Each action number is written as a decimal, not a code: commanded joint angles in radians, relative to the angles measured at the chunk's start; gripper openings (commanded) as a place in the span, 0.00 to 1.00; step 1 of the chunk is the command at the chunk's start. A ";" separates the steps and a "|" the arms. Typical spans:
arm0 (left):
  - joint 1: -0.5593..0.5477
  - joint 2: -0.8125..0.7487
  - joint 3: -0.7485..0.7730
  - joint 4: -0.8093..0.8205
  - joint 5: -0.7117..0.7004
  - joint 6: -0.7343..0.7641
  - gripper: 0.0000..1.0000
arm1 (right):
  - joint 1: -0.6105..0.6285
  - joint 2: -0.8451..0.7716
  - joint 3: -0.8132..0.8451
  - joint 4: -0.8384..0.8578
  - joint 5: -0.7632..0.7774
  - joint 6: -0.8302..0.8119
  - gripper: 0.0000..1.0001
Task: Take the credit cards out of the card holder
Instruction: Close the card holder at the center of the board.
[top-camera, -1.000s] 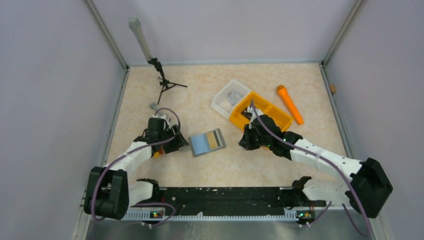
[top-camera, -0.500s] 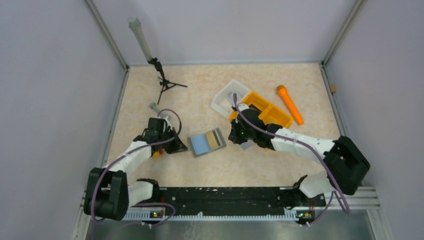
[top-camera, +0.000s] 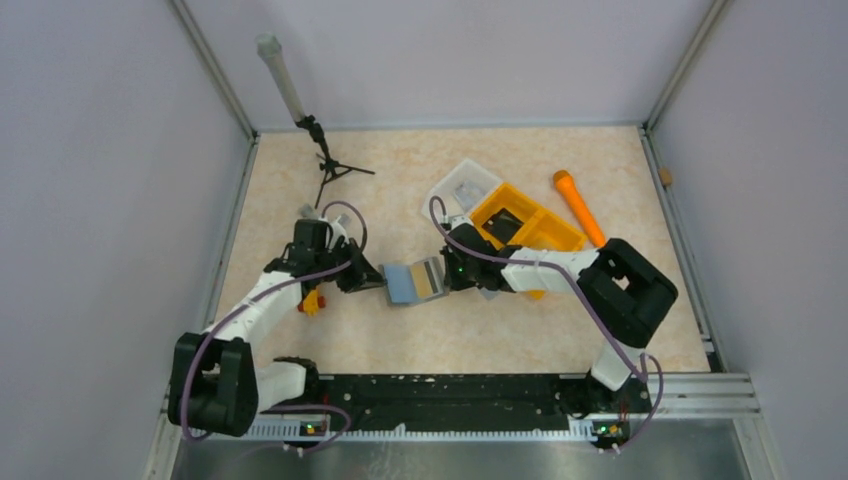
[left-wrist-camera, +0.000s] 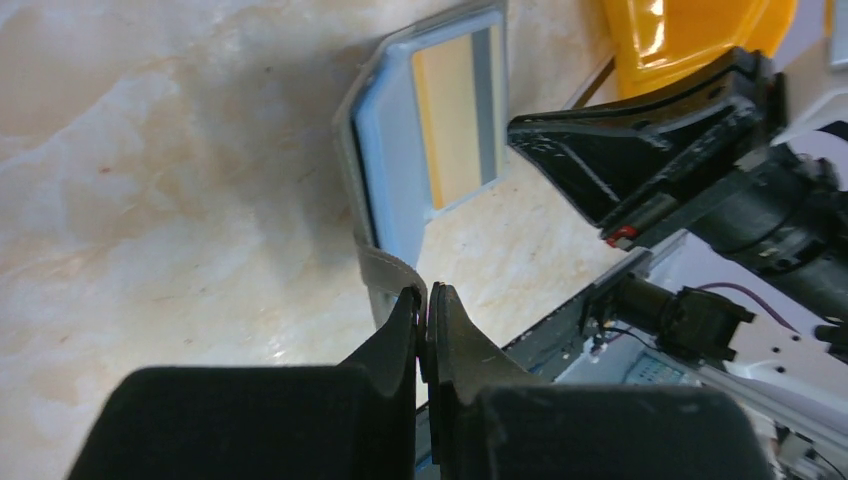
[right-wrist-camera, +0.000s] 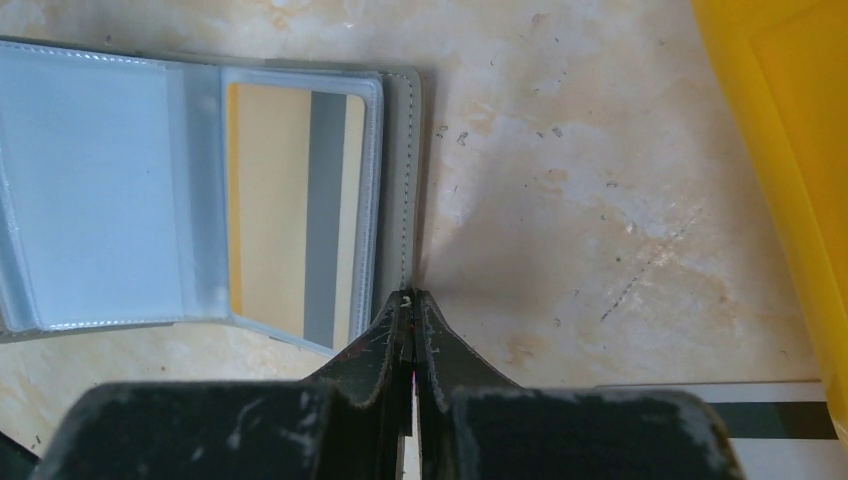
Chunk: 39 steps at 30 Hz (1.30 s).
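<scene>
currently the card holder (top-camera: 413, 283) lies open at the centre of the top view, a yellow, grey-striped credit card (right-wrist-camera: 290, 215) in its right-hand sleeve. left gripper (left-wrist-camera: 425, 300) and right gripper (right-wrist-camera: 408, 300) are both pressed together, tips touching the holder's opposite grey edges; a pinch cannot be confirmed.

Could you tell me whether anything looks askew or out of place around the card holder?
Yes: the card holder lies open, but one cover edge curls upward, pinched in the shut left gripper. One striped card lies loose beside the orange bin.
</scene>
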 joint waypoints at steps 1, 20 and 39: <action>-0.026 0.049 -0.004 0.191 0.151 -0.092 0.02 | 0.020 0.022 0.024 0.094 -0.030 0.015 0.00; -0.263 0.370 -0.018 0.830 0.149 -0.316 0.01 | 0.020 -0.118 -0.131 0.226 0.036 0.129 0.00; -0.305 0.545 -0.031 0.990 0.046 -0.290 0.42 | 0.019 -0.528 -0.263 0.078 0.193 0.101 0.00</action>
